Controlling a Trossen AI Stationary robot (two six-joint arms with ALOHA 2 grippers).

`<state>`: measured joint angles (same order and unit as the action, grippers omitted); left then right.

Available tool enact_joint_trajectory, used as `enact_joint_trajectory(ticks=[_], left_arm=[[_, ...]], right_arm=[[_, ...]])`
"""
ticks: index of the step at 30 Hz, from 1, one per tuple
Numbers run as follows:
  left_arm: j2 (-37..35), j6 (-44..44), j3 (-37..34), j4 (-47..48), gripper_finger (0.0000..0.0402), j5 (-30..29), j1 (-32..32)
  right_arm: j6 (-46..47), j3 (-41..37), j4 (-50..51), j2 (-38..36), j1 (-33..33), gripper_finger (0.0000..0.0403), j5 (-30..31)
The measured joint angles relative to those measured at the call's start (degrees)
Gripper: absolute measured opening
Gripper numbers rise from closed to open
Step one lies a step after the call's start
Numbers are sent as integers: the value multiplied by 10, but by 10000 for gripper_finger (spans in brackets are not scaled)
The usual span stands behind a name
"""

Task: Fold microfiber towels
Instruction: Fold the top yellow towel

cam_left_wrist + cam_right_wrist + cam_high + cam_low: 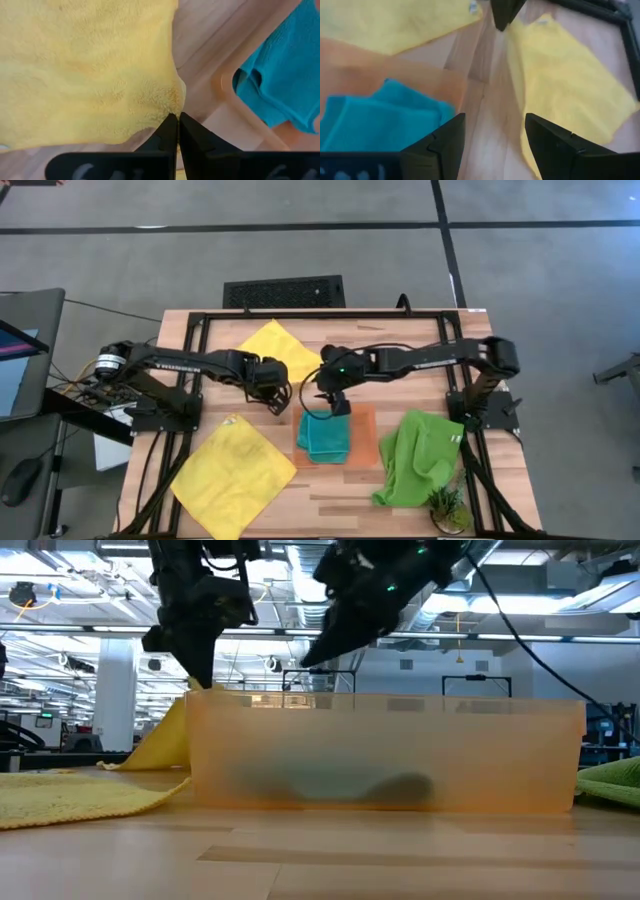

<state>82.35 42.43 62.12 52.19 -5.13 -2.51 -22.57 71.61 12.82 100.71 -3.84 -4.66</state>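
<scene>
Left end effector (176,131) is pinched together on the corner of the fuzzy bright yellow microfiber towel (278,348) at upper centre of the high view; I judge the corner a sound hold, since the cloth looks light, limp and grippy, so it should drape and drag rather than slide. Right end effector (492,132) hangs with its fingers apart just above the folded teal microfiber towel (323,436), which lies in the deep orange rectangular bin (364,442) at centre. Farther out, a second yellow microfiber towel (227,475) lies spread at lower left, and the crumpled lime green microfiber towel (420,457) lies at lower right on the wooden tabletop (330,500).
</scene>
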Motion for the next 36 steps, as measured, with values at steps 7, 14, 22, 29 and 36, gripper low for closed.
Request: enact_joint_trajectory(ticks=[7, 14, 22, 29, 36], left_arm=[[0, -52, 31, 49, 0, 0, -2], [0, -34, 34, 50, 0, 17, -2], [0, 9, 34, 55, 0, 32, -2], [-29, 48, 34, 61, 0, 27, -2], [-87, 80, 34, 76, 0, -3, -2]], right_arm=[[30, 32, -23, 68, -13, 230, 0], [16, 52, -42, 118, -31, 230, 0], [-16, 52, -54, 150, -59, 230, 1], [-20, 52, -55, 149, -76, 230, 0], [-49, 52, -42, 149, -75, 230, -1]])
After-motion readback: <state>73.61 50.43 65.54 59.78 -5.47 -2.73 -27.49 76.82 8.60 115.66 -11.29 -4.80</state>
